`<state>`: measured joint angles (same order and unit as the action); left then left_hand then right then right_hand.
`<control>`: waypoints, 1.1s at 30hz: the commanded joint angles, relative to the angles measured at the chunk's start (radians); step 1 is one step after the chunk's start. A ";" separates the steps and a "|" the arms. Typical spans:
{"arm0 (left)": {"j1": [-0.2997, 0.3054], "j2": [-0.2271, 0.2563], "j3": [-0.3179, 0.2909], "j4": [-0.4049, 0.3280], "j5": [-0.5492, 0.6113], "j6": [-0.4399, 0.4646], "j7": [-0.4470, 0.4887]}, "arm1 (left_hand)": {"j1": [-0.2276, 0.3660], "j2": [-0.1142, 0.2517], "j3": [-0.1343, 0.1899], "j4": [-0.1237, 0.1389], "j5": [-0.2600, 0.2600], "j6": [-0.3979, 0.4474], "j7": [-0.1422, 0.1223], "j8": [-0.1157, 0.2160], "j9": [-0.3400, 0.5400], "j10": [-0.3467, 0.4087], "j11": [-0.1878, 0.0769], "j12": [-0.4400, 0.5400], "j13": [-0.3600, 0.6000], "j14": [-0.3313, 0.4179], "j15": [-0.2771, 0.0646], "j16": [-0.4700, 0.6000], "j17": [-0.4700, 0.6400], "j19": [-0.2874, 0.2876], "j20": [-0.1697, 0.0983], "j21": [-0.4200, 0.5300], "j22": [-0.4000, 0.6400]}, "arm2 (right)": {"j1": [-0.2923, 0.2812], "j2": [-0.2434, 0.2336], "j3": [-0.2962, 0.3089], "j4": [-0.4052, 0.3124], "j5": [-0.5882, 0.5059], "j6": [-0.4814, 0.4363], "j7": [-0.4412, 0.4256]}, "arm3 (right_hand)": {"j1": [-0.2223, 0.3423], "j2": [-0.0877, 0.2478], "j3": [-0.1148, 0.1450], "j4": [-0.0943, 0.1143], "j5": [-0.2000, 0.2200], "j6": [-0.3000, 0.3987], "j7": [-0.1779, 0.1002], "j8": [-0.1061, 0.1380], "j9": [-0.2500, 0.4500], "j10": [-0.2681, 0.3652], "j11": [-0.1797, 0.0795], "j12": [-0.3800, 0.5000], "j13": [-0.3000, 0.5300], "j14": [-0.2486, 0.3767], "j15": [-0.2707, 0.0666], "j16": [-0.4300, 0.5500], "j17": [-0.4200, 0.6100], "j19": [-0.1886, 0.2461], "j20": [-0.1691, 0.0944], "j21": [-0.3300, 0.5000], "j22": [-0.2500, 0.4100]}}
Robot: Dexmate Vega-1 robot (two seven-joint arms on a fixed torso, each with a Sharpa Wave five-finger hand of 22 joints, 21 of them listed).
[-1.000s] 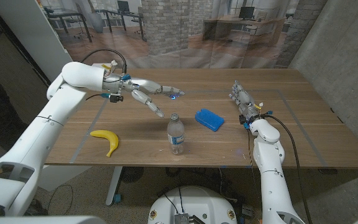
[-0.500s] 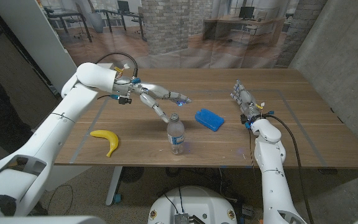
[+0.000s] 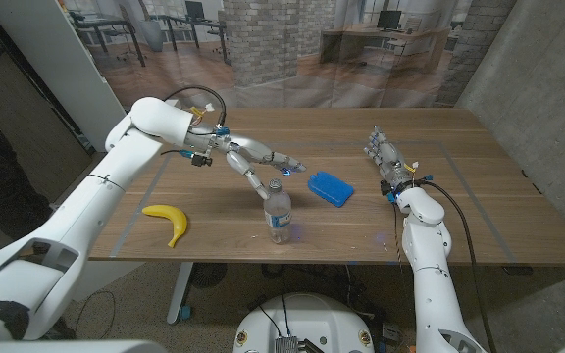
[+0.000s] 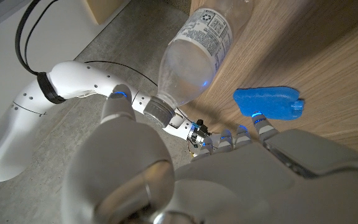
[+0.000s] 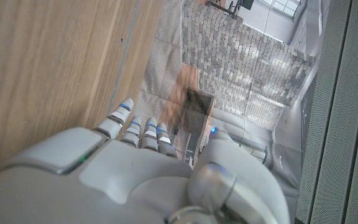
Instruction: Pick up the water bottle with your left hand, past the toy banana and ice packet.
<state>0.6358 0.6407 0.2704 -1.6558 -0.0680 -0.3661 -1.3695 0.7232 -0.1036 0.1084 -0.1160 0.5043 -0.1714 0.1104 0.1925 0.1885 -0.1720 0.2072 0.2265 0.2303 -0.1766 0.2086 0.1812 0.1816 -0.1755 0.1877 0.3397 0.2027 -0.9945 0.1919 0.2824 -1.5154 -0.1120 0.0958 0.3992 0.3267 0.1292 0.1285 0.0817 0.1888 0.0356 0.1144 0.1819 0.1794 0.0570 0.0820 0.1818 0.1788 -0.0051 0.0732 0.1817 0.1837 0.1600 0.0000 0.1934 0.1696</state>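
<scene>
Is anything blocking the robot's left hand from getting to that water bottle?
Nothing visible does. The left hand hovers open just behind and above the water bottle, with only air between them. The toy banana lies off toward the robot's left, and the blue ice packet lies to the bottle's other side, both clear of the path.

Wooden table (image 3: pixel 479 196): banana (image 3: pixel 169 222), water bottle (image 3: pixel 278 210), blue ice packet (image 3: pixel 330 187).

Clear glossy plastic water bottle (image 3: pixel 278 210); matt wood-grain table (image 3: pixel 479 211).
</scene>
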 commanded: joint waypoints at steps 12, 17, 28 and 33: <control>0.006 0.000 0.040 -0.006 0.095 0.022 0.012 | 0.050 0.026 -0.036 0.003 0.010 -0.365 0.096 0.008 0.002 -0.273 0.009 0.013 0.001 -0.260 0.006 0.010 0.003 -0.055 0.013 -0.005 0.002 | -0.003 -0.008 0.005 -0.001 0.012 0.007 0.012 | -0.011 -0.004 -0.001 0.006 0.006 0.004 0.013 0.007 0.001 0.003 0.009 0.007 0.003 0.004 0.011 0.010 0.002 0.008 0.003 0.007 0.006; 0.003 -0.013 0.047 0.015 0.103 0.016 0.014 | 0.063 0.037 -0.045 0.005 0.008 -0.355 0.090 0.010 0.002 -0.266 0.009 0.016 0.001 -0.249 0.006 0.011 0.003 -0.042 0.011 -0.003 0.002 | -0.002 -0.009 0.006 -0.001 0.013 0.007 0.012 | -0.014 -0.005 -0.002 0.007 0.006 0.004 0.013 0.007 0.001 0.004 0.010 0.007 0.003 0.005 0.012 0.011 0.003 0.008 0.003 0.007 0.006; -0.007 -0.049 0.066 0.077 0.117 0.004 0.026 | 0.135 0.074 -0.086 0.003 -0.016 -0.269 0.067 0.022 0.001 -0.117 -0.028 0.066 -0.006 -0.037 -0.022 0.053 0.000 0.102 -0.001 0.035 -0.002 | 0.000 -0.008 0.009 -0.002 0.014 0.008 0.010 | -0.020 -0.005 -0.004 0.009 0.007 0.004 0.013 0.006 0.001 0.004 0.010 0.007 0.003 0.005 0.012 0.011 0.002 0.008 0.004 0.007 0.006; -0.004 -0.059 0.060 0.084 0.119 -0.006 0.041 | 0.174 0.087 -0.119 0.006 -0.041 -0.155 0.066 0.040 0.000 0.076 -0.076 0.115 -0.014 0.160 -0.074 0.075 -0.002 0.221 -0.013 0.070 -0.001 | -0.001 -0.008 0.010 -0.005 0.013 0.009 0.007 | -0.022 -0.006 -0.005 0.010 0.007 0.004 0.013 0.006 0.001 0.004 0.010 0.007 0.003 0.005 0.013 0.011 0.002 0.008 0.004 0.007 0.006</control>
<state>0.6325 0.6067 0.3276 -1.6044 0.0395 -0.3554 -1.3499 0.8792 -0.0198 0.0020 -0.1088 0.4718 -0.1714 0.1104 0.2214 0.1859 -0.1570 0.1455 0.3225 0.2182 -0.0812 0.1505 0.2480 0.1797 0.0056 0.1779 0.3955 0.1998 -0.9958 0.1840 0.2895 -1.5159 -0.0990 0.1037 0.4110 0.3123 0.1251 0.1244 0.0858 0.1922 0.0357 0.1144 0.1819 0.1792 0.0570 0.0820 0.1818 0.1788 0.0002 0.0784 0.1887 0.1836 0.1599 0.0000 0.1933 0.1697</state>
